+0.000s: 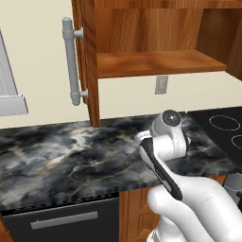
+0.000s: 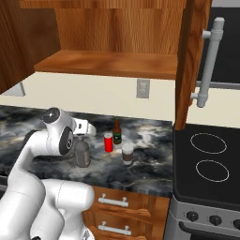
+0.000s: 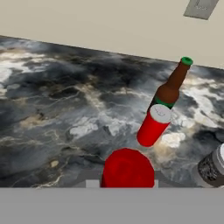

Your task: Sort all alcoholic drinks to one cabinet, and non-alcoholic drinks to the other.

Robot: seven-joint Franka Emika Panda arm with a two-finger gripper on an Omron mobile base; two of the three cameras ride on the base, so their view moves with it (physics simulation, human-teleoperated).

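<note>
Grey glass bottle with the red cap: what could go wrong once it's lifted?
The gripper is shut on the grey glass bottle's neck; a high hold may let it swing or slip. The small red can and brown lidded cup stand close beside it and could be knocked. The reddish wooden shelf sits high above.

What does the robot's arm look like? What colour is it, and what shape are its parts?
The robot arm is made of smooth, glossy white rounded segments, like fat tubes joined together. Its joints are dark: round grey-black caps sit at the joints, and a black band runs along one segment in the left base view. No cables or writing show on it.
</note>
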